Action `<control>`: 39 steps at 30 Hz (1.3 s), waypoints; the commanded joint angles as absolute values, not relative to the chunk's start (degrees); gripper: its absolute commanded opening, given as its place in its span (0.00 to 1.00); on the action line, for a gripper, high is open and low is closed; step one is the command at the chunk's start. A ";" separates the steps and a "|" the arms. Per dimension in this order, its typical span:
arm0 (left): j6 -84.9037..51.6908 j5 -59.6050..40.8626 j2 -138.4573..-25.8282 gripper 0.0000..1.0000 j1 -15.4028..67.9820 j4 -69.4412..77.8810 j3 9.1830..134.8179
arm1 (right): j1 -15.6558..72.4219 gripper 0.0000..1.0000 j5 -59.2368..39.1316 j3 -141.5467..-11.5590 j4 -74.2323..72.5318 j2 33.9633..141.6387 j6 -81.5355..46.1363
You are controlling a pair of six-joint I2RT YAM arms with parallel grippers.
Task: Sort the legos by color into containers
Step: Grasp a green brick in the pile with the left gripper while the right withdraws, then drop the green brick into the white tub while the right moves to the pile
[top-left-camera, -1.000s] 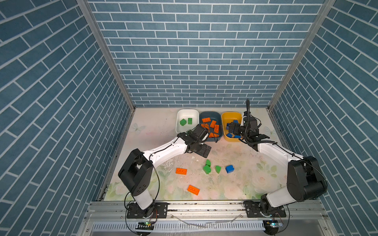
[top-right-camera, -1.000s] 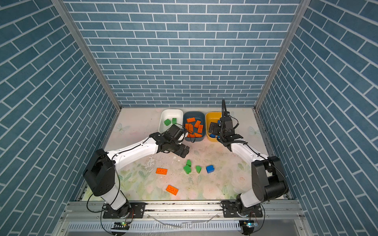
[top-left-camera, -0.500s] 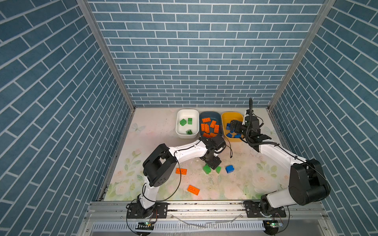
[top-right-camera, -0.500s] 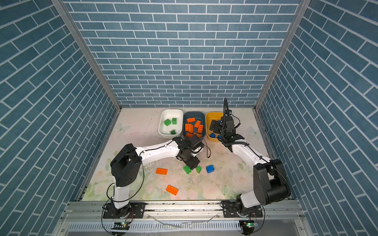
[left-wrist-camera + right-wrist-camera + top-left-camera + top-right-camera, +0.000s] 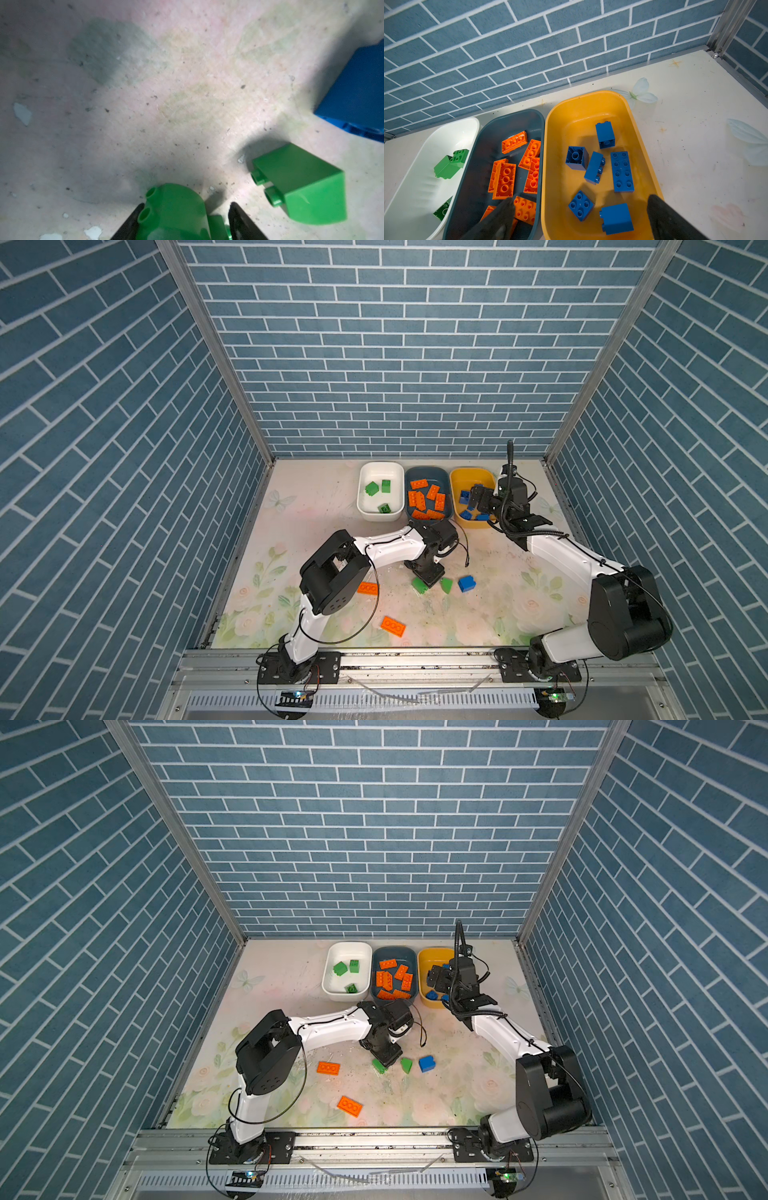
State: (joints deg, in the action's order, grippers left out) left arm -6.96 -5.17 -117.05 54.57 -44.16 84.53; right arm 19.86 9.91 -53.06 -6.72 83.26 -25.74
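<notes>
2 orange plates point(image 5: 368, 588) lie loose on the near left of the table point(image 5: 316, 506), where they lay a second ago. the white tub point(image 5: 374, 472), leftmost of the 3 in the far row, now holds 3 green bricks point(image 5: 372, 488). a second ago i counted 2, with the third hidden behind the left gripper.

the left gripper point(image 5: 429, 580) has since swung from the tubs' near rims down to the loose cluster mid-table. in the left wrist view it straddles a green brick point(image 5: 174, 212). its jaws have narrowed from wide, with 1 finger point(image 5: 131, 224) against the brick and a gap showing at the other, so i judge the pinch not yet made.

the teal tub point(image 5: 428, 470), in the middle, holds only orange. just right of the left gripper lie a sloped green brick point(image 5: 446, 585) and 1 blue block point(image 5: 467, 583), the green nudged slightly right, the blue unmoved. the yellow tub point(image 5: 465, 477), rightmost, holds only blue blocks point(image 5: 622, 171). the right gripper point(image 5: 476, 499) hovers over it as before, jaws spread wide and empty.

i judge the sorting well along: at least 5 loose pieces remain, and the next green is about to be lifted.
</notes>
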 commanded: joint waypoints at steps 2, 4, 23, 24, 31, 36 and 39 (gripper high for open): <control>-7.10 -3.72 -118.65 0.59 54.66 -43.73 84.59 | 19.78 0.99 11.15 -52.28 -5.89 82.07 -27.42; -7.27 -3.41 -118.72 0.57 54.67 -43.27 84.37 | 19.73 0.99 11.10 -52.36 -5.77 82.00 -27.42; -10.22 -3.72 -111.90 0.38 51.12 -35.00 78.70 | 19.75 0.97 -0.67 -50.01 -3.55 80.47 -22.64; -10.69 -4.47 -111.03 0.37 50.22 -34.06 77.88 | 19.75 0.97 -1.48 -49.95 -2.99 80.34 -22.14; -13.82 -7.40 -106.83 0.31 44.60 -29.58 74.33 | 19.84 0.99 -3.80 -49.69 1.13 79.34 -20.30; -16.25 -9.92 -104.98 0.28 40.33 -27.34 72.76 | 20.00 0.99 -4.31 -49.34 3.81 78.16 -19.01; -16.97 -11.33 -103.23 0.28 37.52 -26.66 73.39 | 20.19 0.99 -7.10 -48.42 4.34 77.07 -17.00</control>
State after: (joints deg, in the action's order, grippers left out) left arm -15.33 -9.17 -105.71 39.44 -28.36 73.34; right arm 19.86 -4.01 -50.70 2.15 79.07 -20.27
